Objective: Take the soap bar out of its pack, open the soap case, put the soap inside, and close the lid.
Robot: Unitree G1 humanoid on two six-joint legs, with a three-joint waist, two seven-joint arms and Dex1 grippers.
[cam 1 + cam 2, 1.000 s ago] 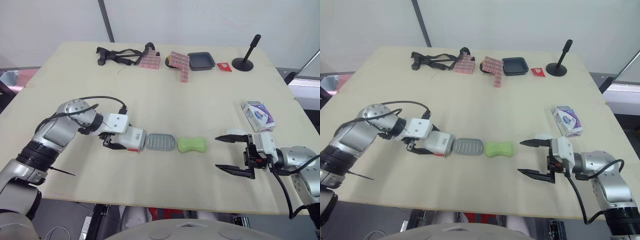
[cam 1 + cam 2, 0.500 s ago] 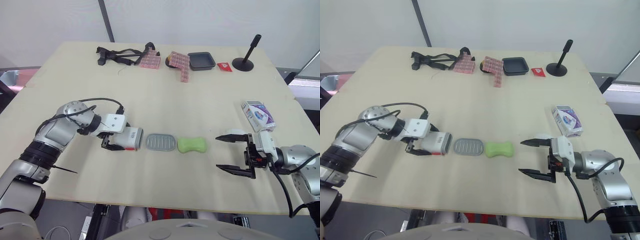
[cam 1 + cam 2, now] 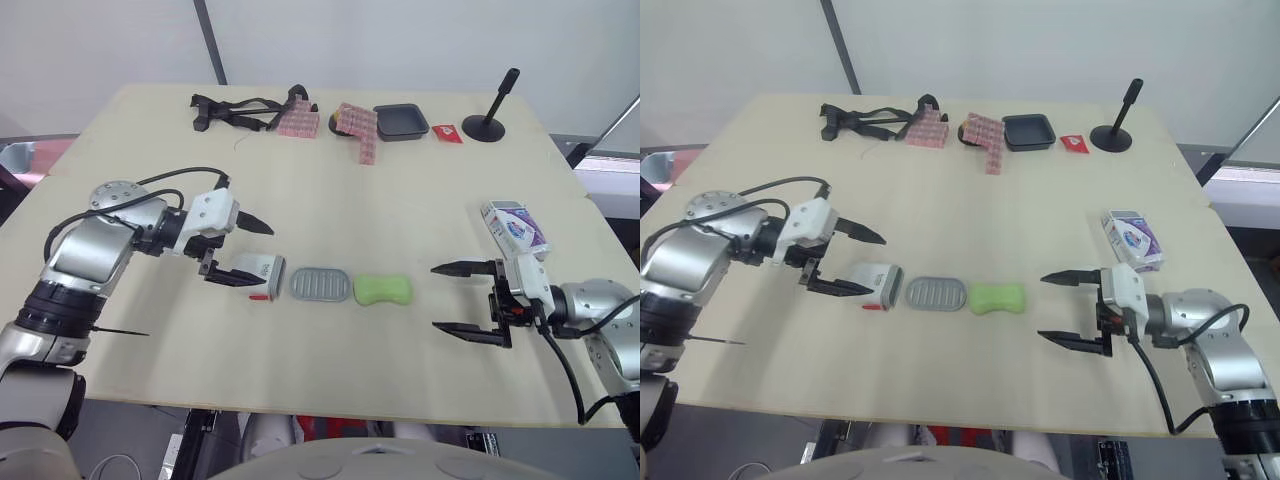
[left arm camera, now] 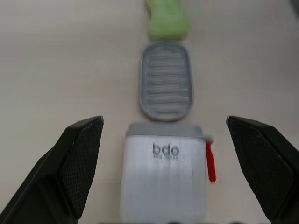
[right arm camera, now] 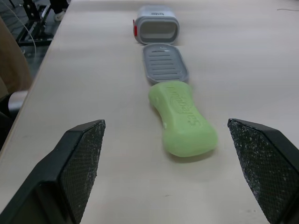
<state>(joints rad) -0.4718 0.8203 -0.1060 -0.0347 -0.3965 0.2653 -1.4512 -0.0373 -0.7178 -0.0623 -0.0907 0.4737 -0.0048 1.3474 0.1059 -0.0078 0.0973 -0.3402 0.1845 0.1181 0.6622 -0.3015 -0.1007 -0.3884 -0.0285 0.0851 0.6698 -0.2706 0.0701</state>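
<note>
Since one second ago, my left pincer [image 3: 248,256] released the white case [image 3: 252,272] and drew back, spread wide.
Head view: case, grey tray [image 3: 321,284] and green soap [image 3: 382,290] in a row on surface [image 3: 400,200]; right pincer [image 3: 436,297] spread, empty.
Left wrist: case between fingers [image 4: 74,158], untouched.

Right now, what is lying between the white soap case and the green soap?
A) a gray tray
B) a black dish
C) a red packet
A: the gray tray with ridges lies in the row, with the white soap case on one side and the green soap on the other.
</note>
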